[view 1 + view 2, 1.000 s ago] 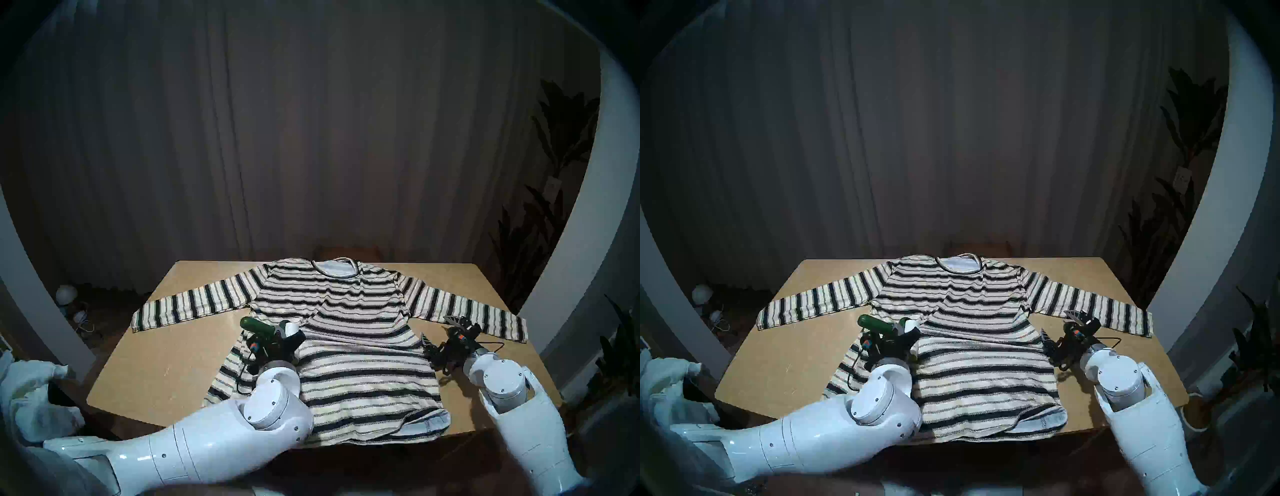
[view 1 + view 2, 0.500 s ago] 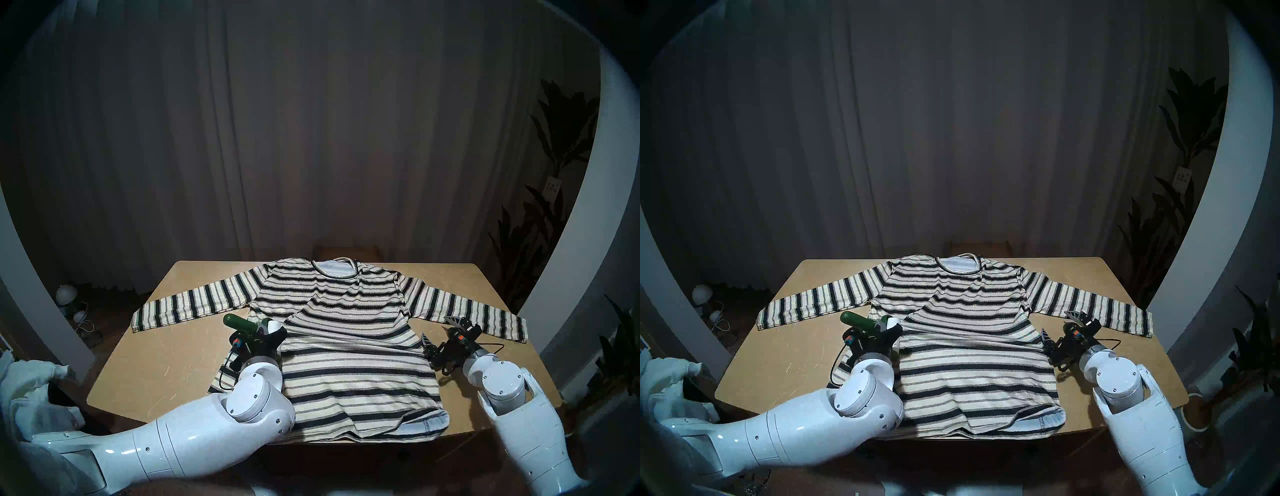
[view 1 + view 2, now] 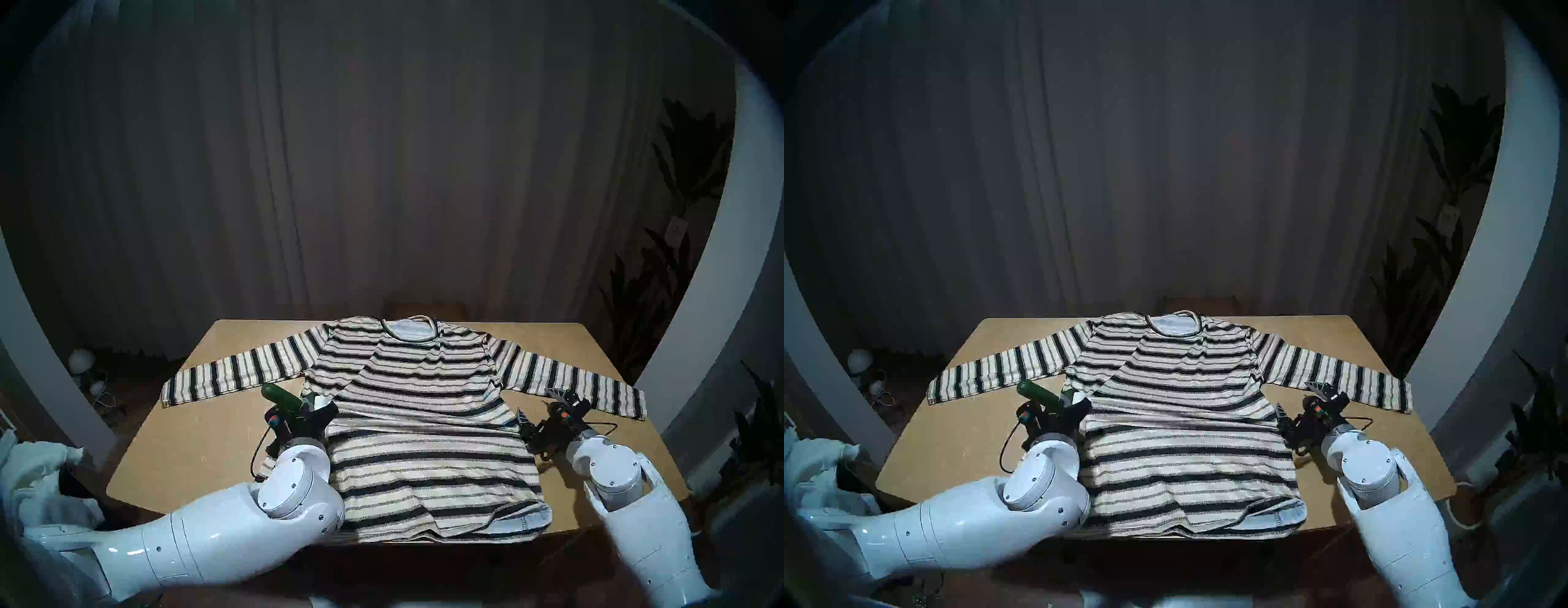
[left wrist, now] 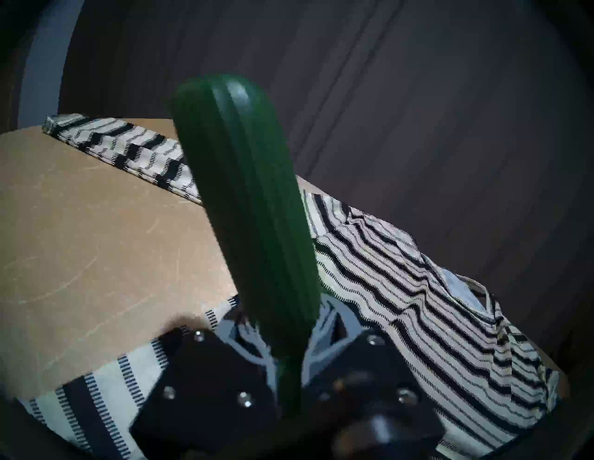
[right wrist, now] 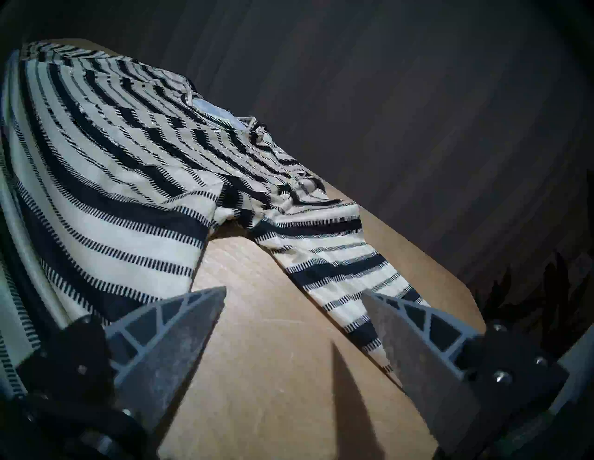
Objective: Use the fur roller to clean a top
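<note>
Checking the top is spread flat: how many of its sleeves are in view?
2. One sleeve stretches toward the table's left edge; the other sleeve reaches right. Neither is hidden.

Striped cream-and-black top [image 3: 428, 429] spread flat, creased diagonally, green-handled fur roller [image 3: 285, 397] tilted over its left edge

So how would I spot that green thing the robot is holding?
Find the wooden table with the striped top spread on it. At the top's left edge, the left gripper clamps the fur roller, the only green thing there, white roll at its tip.
</note>
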`<action>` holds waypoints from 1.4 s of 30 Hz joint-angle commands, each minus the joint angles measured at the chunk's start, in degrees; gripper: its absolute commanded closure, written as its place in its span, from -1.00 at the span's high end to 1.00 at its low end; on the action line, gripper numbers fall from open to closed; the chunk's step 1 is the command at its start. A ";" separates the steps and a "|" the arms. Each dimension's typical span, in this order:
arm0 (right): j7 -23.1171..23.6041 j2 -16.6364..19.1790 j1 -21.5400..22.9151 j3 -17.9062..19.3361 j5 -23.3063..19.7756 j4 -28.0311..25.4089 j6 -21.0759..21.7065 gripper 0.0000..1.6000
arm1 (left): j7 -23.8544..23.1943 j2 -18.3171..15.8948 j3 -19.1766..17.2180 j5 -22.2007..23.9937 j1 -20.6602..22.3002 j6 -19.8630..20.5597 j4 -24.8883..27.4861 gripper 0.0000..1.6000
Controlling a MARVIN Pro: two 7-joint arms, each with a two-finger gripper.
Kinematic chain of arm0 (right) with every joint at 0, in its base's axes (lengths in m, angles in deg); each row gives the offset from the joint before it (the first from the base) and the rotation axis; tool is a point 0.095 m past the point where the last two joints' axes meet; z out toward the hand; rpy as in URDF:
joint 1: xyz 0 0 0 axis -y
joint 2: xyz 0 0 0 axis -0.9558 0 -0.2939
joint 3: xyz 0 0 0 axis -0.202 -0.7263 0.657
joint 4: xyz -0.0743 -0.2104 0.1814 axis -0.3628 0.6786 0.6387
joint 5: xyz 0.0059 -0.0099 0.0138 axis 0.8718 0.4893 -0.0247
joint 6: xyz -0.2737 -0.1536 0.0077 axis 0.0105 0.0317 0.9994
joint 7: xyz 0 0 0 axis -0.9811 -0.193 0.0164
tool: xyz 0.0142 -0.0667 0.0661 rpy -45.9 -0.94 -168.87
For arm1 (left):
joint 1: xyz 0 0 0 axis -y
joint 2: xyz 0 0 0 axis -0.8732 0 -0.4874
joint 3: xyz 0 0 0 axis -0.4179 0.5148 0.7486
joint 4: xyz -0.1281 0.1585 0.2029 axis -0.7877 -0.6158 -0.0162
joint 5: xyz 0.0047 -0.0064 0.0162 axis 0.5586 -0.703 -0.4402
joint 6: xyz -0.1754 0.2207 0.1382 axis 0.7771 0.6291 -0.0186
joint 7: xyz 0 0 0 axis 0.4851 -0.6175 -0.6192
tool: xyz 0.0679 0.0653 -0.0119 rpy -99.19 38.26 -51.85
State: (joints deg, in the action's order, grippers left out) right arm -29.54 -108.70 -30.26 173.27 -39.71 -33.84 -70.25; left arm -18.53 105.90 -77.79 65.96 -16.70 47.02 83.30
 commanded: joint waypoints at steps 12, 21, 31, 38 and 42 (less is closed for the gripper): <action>-1.83 -1.00 -5.73 -2.98 2.53 6.03 3.04 1.00 | -2.84 -7.93 -5.35 3.40 -0.20 -4.95 4.59 -1.00; -3.34 -1.00 -5.92 -3.84 3.32 5.71 3.01 1.00 | -5.36 -11.27 -6.46 6.44 -1.62 -7.62 5.62 -1.00; -4.96 -1.32 -6.00 -5.05 4.06 5.13 2.92 1.00 | -7.70 -15.33 -8.16 10.16 -4.03 -11.72 6.06 -1.00; -6.13 -1.53 -5.96 -5.27 4.10 5.37 2.55 1.00 | -9.84 -17.70 -9.13 11.90 -5.25 -14.22 6.32 -1.00; -7.17 -2.25 -4.37 -4.35 2.62 5.56 1.80 1.00 | -12.79 -19.09 -10.33 14.03 -6.02 -17.13 6.44 -1.00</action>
State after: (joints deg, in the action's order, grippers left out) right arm -36.97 -109.21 -30.87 170.56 -37.05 -34.21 -70.72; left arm -27.63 89.80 -85.93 79.01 -22.43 33.50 88.92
